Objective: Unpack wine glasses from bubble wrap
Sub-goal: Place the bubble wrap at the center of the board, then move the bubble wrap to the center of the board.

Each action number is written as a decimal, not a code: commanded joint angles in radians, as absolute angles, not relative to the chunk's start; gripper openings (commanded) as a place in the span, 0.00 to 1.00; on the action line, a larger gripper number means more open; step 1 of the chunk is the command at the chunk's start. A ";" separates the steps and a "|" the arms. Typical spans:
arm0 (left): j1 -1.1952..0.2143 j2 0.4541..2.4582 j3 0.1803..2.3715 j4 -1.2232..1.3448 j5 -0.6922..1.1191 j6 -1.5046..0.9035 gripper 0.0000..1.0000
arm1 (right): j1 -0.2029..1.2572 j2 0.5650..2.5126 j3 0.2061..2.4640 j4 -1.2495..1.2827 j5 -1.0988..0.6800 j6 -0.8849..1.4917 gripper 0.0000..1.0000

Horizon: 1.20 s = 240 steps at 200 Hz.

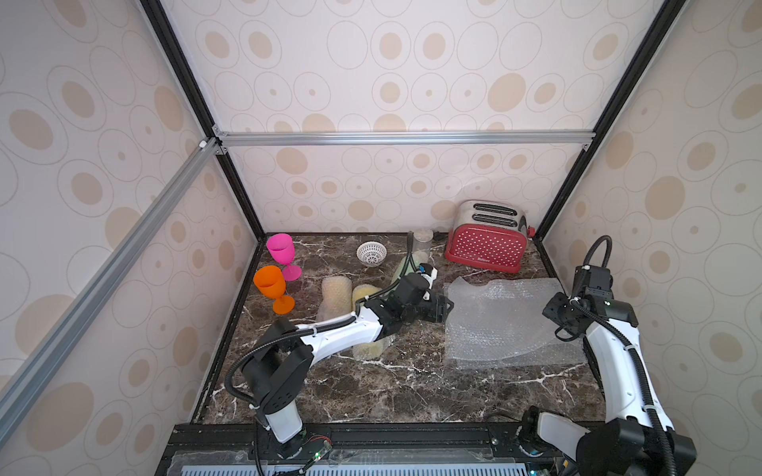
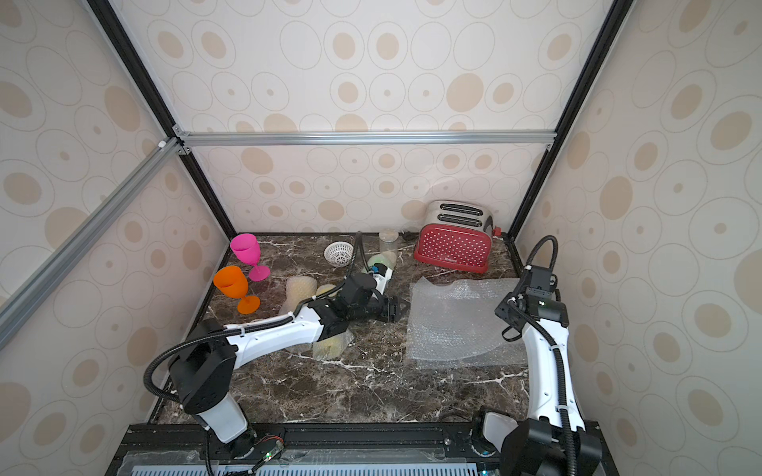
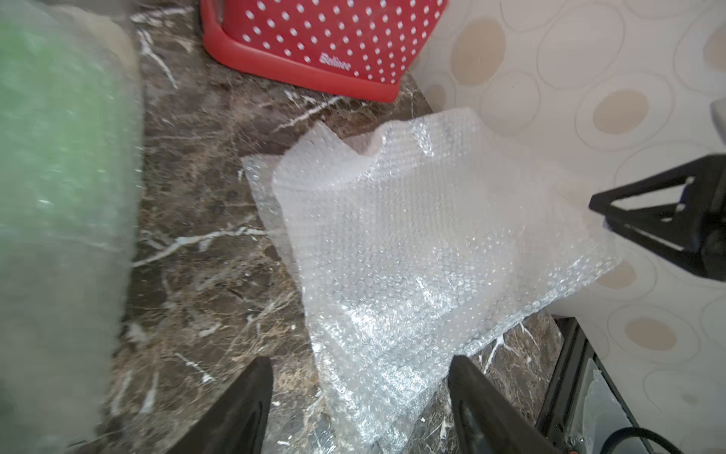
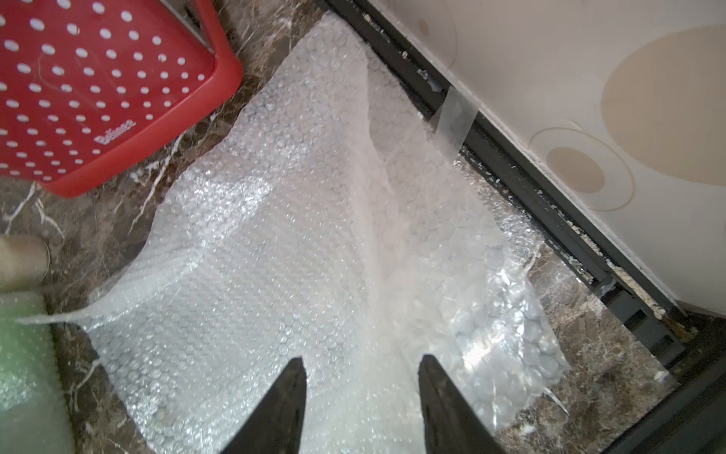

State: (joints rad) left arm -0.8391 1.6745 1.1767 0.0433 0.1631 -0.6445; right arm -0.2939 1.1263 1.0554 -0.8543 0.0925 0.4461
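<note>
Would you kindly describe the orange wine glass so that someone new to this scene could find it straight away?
Start at the marble tabletop's left edge, by the patterned wall. Two bare goblets stand upright there; the orange wine glass is the nearer one, in front of the pink wine glass. Unlike the bubble-wrapped rolls beside it, it is unwrapped.

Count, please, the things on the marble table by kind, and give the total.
Bare goblets: 2, the pink goblet and the orange goblet
Wrapped rolls: 3, the green roll, the pale roll, the yellow roll, partly hidden
Flat bubble wrap sheets: 2, overlapping
Toaster: 1
White bowl: 1
Clear jar: 1
Total: 10
</note>
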 commanded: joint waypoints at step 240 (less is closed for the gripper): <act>-0.568 1.575 1.123 -0.119 0.266 -0.557 0.73 | -0.057 1.171 1.022 -0.628 -0.499 0.586 0.65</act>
State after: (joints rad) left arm -0.6079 1.5909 1.1187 -0.0963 0.2436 -0.5827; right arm -0.1936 1.1294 1.0805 -0.7925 -0.4732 0.4511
